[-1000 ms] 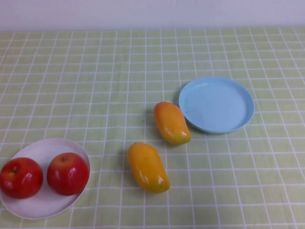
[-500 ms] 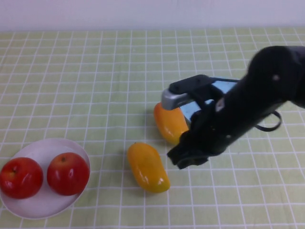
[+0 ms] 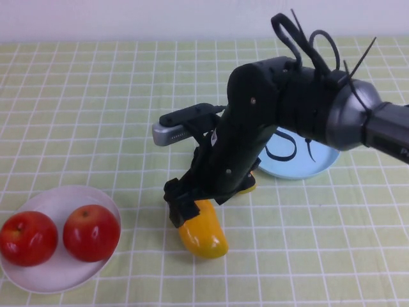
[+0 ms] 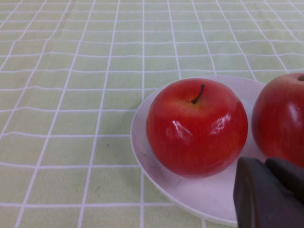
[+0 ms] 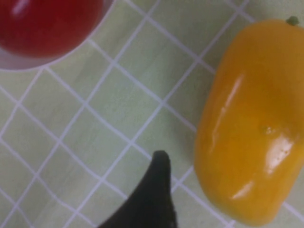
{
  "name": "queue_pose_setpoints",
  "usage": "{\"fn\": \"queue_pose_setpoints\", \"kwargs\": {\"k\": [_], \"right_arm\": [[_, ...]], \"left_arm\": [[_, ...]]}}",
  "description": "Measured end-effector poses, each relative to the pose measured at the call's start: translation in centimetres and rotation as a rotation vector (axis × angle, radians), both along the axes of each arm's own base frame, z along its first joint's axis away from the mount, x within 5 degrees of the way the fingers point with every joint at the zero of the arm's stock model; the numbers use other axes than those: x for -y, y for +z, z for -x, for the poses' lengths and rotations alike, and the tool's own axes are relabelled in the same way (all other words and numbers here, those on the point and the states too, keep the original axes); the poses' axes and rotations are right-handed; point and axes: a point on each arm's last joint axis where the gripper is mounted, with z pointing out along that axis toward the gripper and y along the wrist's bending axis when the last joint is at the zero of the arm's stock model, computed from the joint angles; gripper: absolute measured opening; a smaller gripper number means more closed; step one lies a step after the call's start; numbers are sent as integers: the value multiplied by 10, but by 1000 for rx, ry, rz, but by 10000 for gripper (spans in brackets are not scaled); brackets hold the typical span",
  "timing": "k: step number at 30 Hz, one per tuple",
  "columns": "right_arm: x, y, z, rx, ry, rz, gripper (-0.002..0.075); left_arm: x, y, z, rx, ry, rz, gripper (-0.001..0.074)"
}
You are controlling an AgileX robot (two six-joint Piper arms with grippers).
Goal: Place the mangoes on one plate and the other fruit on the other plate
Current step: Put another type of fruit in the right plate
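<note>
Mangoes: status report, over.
Right gripper low over near mango, not gripping. Left gripper beside apples on white plate. Far mango mostly behind arm. Blue plate partly hidden.

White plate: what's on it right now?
Two red apples sit side by side on the white plate; no mango is visible there. The left gripper hangs beside it, the right gripper is over the near mango.

A table (image 3: 96, 96) under a pale green cloth with a white grid fills the frame; a plain white wall (image 3: 128, 19) runs along the top edge
</note>
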Motion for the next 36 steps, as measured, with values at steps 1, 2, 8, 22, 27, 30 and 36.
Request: {"fn": "queue_pose_setpoints", "kwargs": {"k": [1, 2, 8, 22, 27, 30, 36], "right_arm": [[-1, -3, -2, -2, -7, 10, 687], [-3, -7, -4, -7, -16, 21, 689], [-13, -29, -8, -27, -22, 53, 691], [-22, -66, -19, -44, -16, 111, 683], [-22, -65, -20, -31, -12, 118, 553], [-23, -61, -22, -8, -7, 119, 545], [-24, -44, -26, 20, 9, 131, 544]], "left_arm": [[0, 0, 0, 0, 0, 0, 4], [0, 0, 0, 0, 0, 0, 4], [0, 0, 0, 0, 0, 0, 4], [0, 0, 0, 0, 0, -2, 4], [0, 0, 0, 0, 0, -2, 4], [0, 0, 0, 0, 0, -2, 4], [0, 0, 0, 0, 0, -2, 4]]}}
